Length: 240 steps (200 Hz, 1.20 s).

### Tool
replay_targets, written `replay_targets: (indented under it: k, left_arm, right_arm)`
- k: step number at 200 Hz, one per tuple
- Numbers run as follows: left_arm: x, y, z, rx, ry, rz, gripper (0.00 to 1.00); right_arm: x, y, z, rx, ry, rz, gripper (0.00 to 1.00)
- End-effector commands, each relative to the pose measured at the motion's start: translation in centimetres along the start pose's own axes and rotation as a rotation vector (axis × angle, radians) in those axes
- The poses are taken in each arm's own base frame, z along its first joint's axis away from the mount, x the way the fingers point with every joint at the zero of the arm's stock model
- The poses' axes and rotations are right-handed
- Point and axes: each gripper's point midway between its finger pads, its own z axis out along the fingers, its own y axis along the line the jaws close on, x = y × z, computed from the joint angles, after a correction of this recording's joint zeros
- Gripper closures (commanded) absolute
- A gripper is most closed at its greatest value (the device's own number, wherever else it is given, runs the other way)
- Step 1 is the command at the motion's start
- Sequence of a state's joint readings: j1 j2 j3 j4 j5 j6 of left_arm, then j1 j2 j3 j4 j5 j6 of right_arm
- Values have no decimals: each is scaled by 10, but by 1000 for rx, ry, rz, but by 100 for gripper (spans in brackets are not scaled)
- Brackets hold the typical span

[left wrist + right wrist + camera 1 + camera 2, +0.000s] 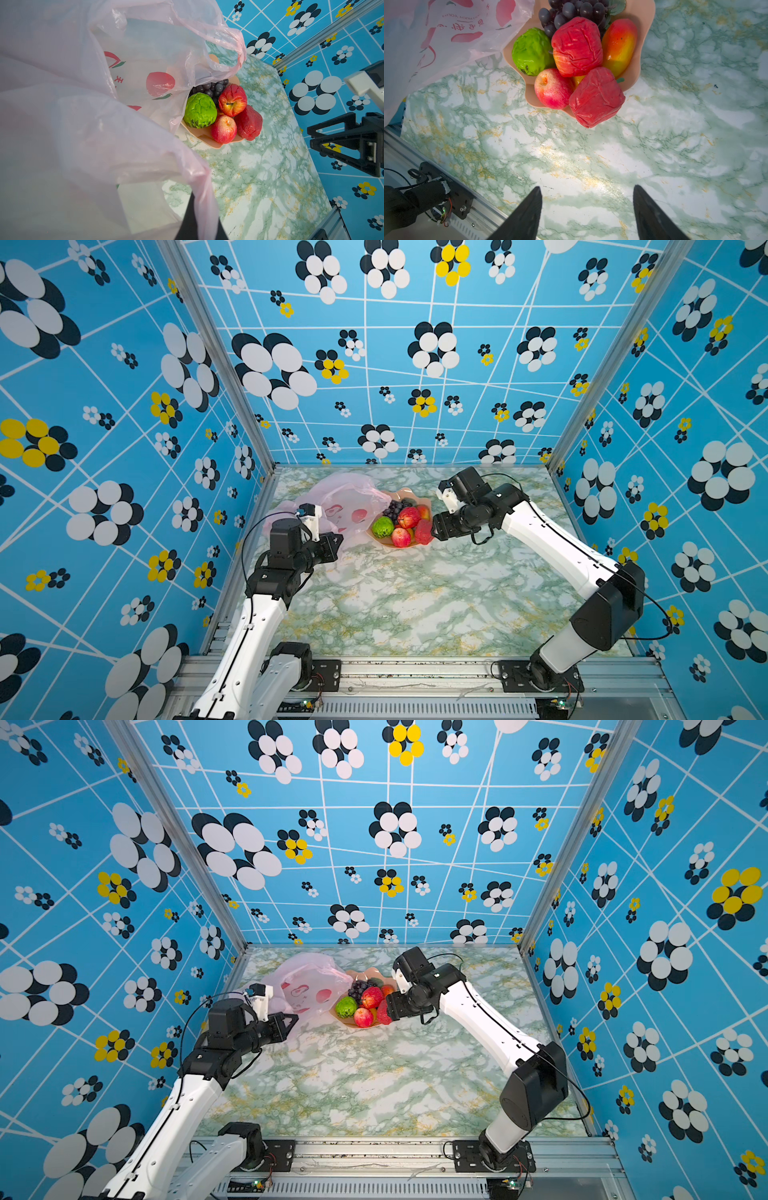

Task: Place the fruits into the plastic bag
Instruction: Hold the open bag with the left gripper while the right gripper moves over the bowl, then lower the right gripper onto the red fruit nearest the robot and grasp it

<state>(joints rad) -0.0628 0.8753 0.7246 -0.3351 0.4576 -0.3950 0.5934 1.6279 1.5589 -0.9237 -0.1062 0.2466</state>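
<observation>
Plastic bag (62, 124): limp film, your left gripper (336, 541) clamped on its rim; bumpy red fruit (596, 97): likely light, grasp across its sides with your right gripper (587, 187), jaws parted.

Left arm (253, 626) reached toward 1 o'clock, left gripper (336, 545) pinched closed, pointing 3 o'clock. Right arm (552, 539) stretched toward 10 o'clock, wrist bent; right gripper (587, 186) jaws apart, pointing 9 o'clock.

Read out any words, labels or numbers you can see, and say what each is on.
On the plastic bag: small faint capitals, upside down in the right wrist view, seemingly "ENJOY YOUR"; rest unreadable.
Also there: red Chinese characters, too blurred to read.
On the black mounting plate: tiny label, unreadable.
</observation>
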Motion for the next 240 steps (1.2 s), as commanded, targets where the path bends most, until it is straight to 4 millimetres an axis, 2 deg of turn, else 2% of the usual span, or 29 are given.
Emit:
replay_targets:
  k: [1,64,90,98,102,139,173,217,240]
  left_arm:
    - [-1,1,-1,6,-8,19,100]
    - [-2,2,-4,1,-16,14,100]
    - [-2,2,-4,3,-17,11,100]
    - [-2,2,-3,4,-14,9,100]
    - [-1,2,-3,3,-12,9,100]
    - [-2,3,-5,-5,-17,16,100]
    - [-1,4,-3,-5,-11,12,100]
    - [0,4,-3,-4,-8,11,100]
    - [0,3,-2,-3,-5,12,100]
  right_arm:
    - [-5,3,-11,-10,-48,-9,29]
    - [-11,7,-7,-25,-59,-51,29]
    - [-10,9,4,-33,-11,-84,29]
    - [-4,8,11,-33,24,-91,29]
    - [-11,12,7,-38,8,-99,29]
    - [-7,14,26,-21,79,-153,29]
    - [-6,5,43,31,133,-166,28]
    - [-7,4,59,37,163,-190,25]
    - [-6,2,67,44,186,-202,20]
